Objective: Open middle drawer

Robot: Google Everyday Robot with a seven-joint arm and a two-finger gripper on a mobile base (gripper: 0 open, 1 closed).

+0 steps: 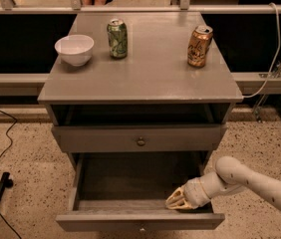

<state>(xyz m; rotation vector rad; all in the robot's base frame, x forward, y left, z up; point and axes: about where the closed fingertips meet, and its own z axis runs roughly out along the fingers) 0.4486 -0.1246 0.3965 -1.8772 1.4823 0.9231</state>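
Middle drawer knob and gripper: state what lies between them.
Camera view: only bare floor of the open bottom drawer separates the knob from the gripper at its front right.

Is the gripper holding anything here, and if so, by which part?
No, nothing. The gripper sits inside the pulled-out middle drawer, against the inner side of its front panel near the right end.
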